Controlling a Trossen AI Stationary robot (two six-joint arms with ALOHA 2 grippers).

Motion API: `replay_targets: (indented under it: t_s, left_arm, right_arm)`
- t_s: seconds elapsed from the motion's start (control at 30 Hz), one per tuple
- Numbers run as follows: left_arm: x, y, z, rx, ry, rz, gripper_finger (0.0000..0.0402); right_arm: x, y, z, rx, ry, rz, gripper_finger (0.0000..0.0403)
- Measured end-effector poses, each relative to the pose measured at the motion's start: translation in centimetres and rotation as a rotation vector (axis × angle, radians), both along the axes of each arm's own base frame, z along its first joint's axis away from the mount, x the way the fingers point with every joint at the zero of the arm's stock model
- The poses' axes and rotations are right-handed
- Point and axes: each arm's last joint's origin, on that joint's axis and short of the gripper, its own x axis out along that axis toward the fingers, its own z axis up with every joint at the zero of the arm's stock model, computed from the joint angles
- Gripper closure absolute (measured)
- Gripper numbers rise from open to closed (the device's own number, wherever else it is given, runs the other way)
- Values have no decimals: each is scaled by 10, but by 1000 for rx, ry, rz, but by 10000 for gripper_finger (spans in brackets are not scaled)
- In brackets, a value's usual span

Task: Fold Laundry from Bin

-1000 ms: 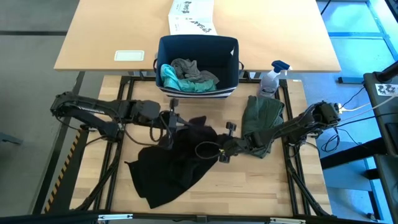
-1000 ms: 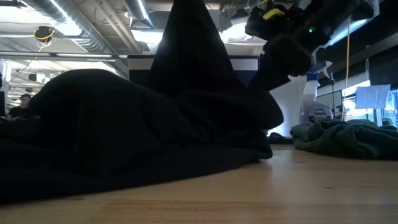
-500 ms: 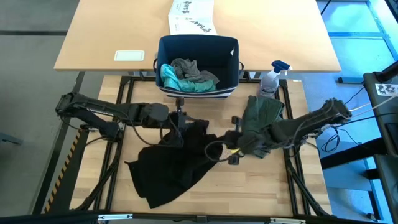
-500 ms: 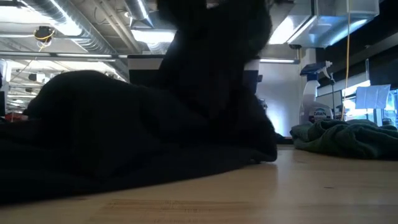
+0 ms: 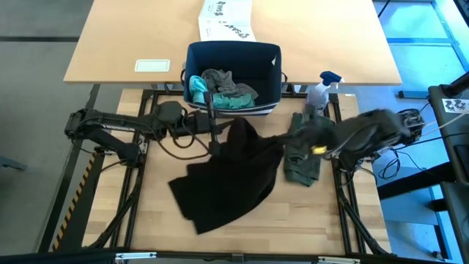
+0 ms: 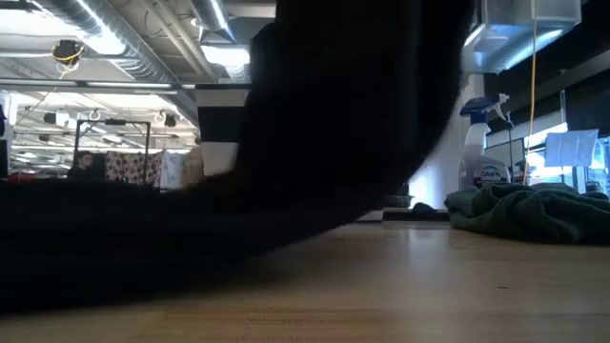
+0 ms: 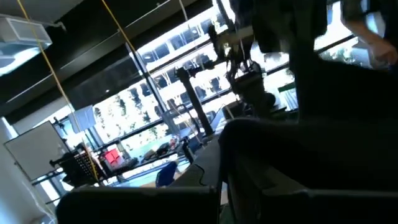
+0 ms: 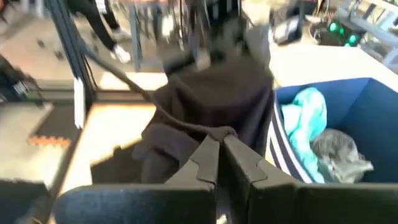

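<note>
Large black T-shirt (image 5: 223,183): soft matt cloth, limp and creased. Olive-green garment (image 5: 304,150): thicker matt cloth, rumpled, nubby in the low view. Rectangular navy-blue fabric bin (image 5: 233,60): woven matt cloth walls, white stripes on the outside. Teal piece (image 5: 199,89) and grey piece (image 5: 223,81) inside: soft crumpled cloth. Slatted light-wood tabletop (image 5: 293,220): smooth, faint sheen. Clear plastic spray bottle (image 5: 319,92): glossy, blue trigger. White printed box (image 5: 226,19): matt cardboard.

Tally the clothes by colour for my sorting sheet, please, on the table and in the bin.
Black: 1, the shirt both grippers hold up
Olive green: 1, the piece on the table
Teal: 1, the piece in the bin
Grey: 1, the piece in the bin
Total: 4
</note>
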Motion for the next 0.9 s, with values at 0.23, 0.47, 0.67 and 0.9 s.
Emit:
replay_targets:
  t_s: [0.23, 0.47, 0.67, 0.9]
  left_arm:
    - [5, 18, -13, -6, 102, 61, 388]
    - [7, 26, -40, -22, 354, 93, 388]
    - [1, 24, -60, -3, 563, 220, 388]
    - [-12, 20, -81, -10, 820, 231, 388]
  right_arm:
    - [-16, -7, 29, 5, -100, 24, 398]
    - [13, 6, -12, -38, 36, 41, 398]
    - [69, 33, -94, -26, 120, 138, 399]
    - [123, 57, -204, -99, 100, 233, 396]
